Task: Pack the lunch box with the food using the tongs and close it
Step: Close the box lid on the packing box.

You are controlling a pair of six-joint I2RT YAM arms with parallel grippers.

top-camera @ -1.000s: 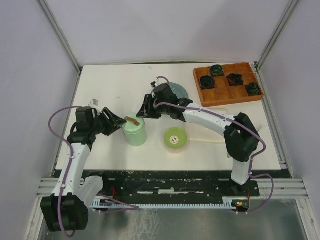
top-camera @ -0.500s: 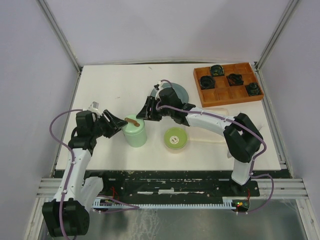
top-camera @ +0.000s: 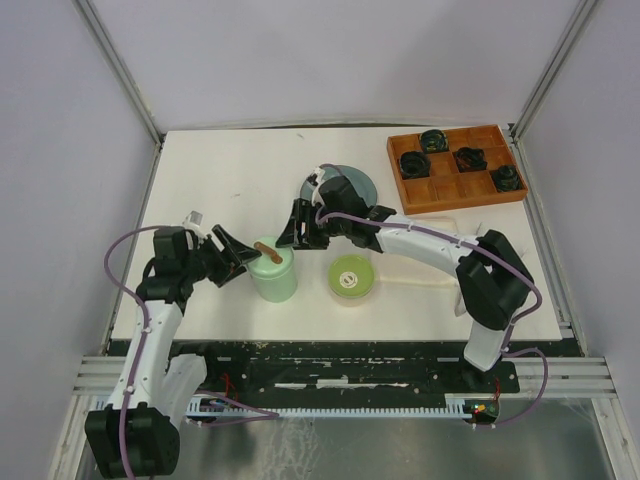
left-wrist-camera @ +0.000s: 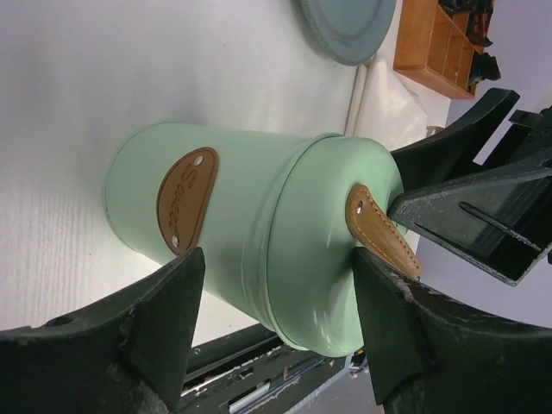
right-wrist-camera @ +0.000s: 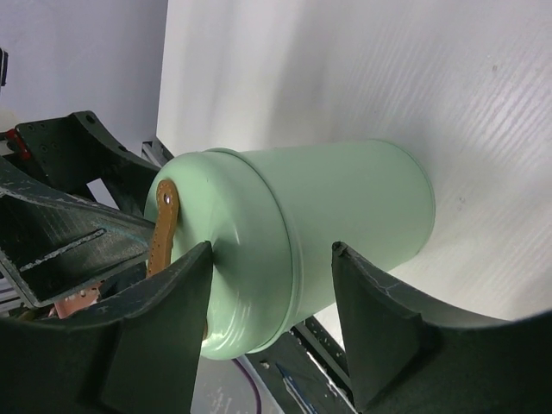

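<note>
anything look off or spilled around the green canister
Nothing stands out. The canister stands upright on the table with its lid seated evenly all round. The small bowl sits lidded beside it, apart from it. No spill or damage shows.

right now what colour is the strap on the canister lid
Tan brown with pale stitching; the strap shows best in the left wrist view.
</note>
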